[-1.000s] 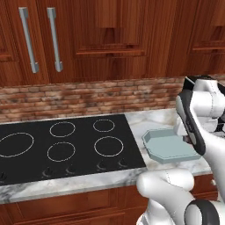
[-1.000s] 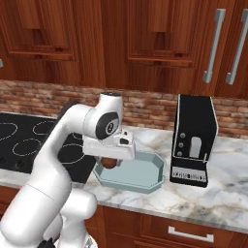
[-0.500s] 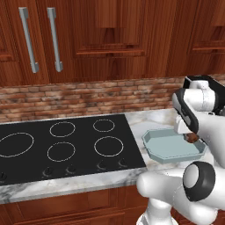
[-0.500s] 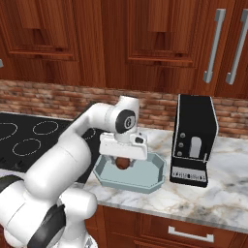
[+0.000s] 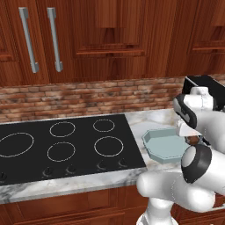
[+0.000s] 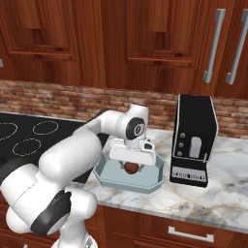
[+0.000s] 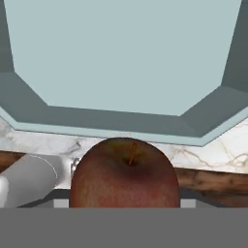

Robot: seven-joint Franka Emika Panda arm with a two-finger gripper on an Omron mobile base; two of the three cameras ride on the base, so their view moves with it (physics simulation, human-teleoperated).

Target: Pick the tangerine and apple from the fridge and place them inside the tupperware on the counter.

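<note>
The gripper (image 6: 131, 168), jaws apparently clamped on the apple (image 6: 131, 167), hangs above the tupperware (image 6: 109, 177), probably so 1 release drops it inside.

Marbled counter (image 6: 227, 193) bears the tupperware (image 6: 107, 176), black cooktop (image 5: 66, 145) and coffee machine (image 6: 193, 140)

Even soft rendered light, sharp focus, faint shadows

Tupperware (image 5: 163, 145) on counter (image 5: 145, 121) beside cooktop (image 5: 66, 143)
</note>
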